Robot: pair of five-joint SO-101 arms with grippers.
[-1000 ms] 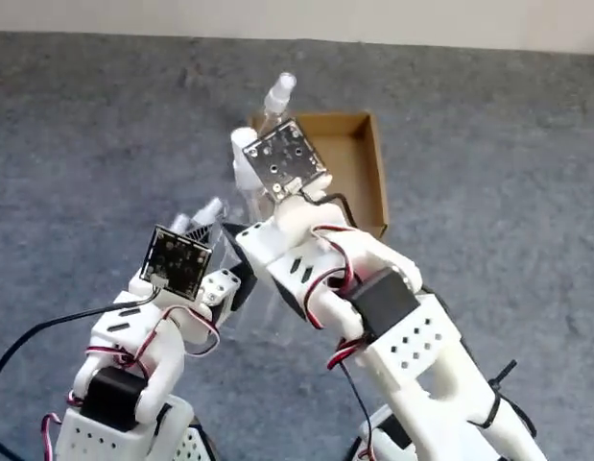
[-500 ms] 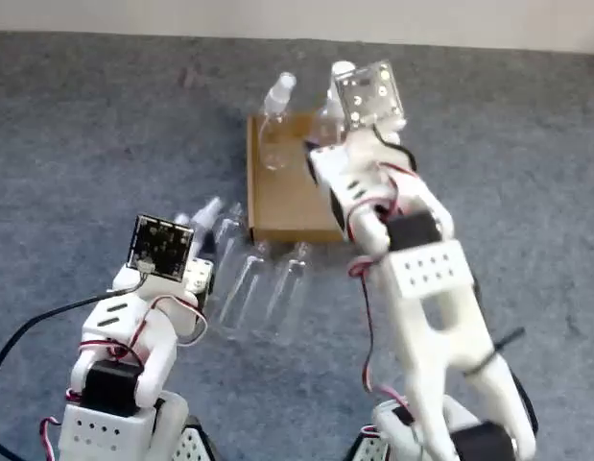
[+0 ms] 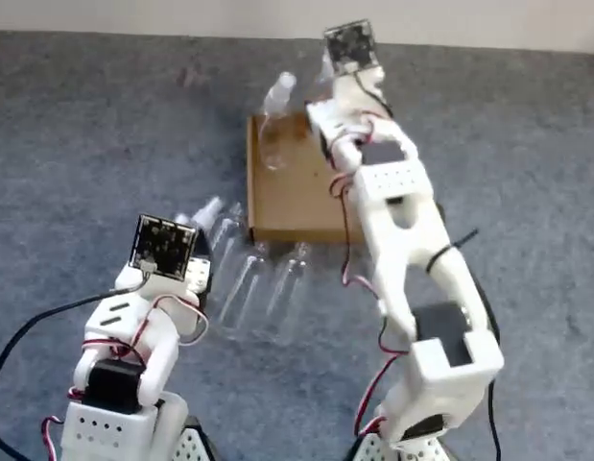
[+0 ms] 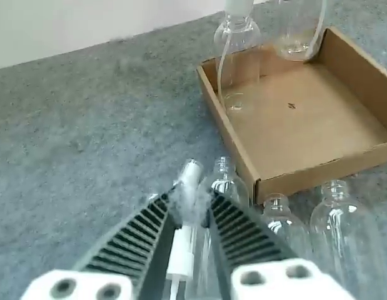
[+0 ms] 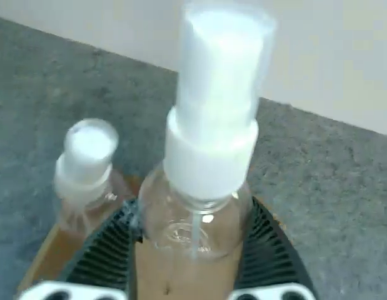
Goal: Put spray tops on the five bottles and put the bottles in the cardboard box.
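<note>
Right gripper (image 5: 193,247): jaws pinch a capped bottle (image 5: 206,156) at the shoulder, upright, over the far end of the cardboard box (image 3: 297,206), just beside a second capped bottle (image 3: 274,120) standing inside. Whether the held base rests on the box floor cannot be told.

Recommended: lower vertically, keep clear of the neighbour, and part the jaws only once the bottle is seated, close to the far wall.

Left gripper (image 4: 192,203) pinches a spray top (image 4: 188,178) above three uncapped bottles (image 4: 277,215) lying just beside the box's near wall.
</note>
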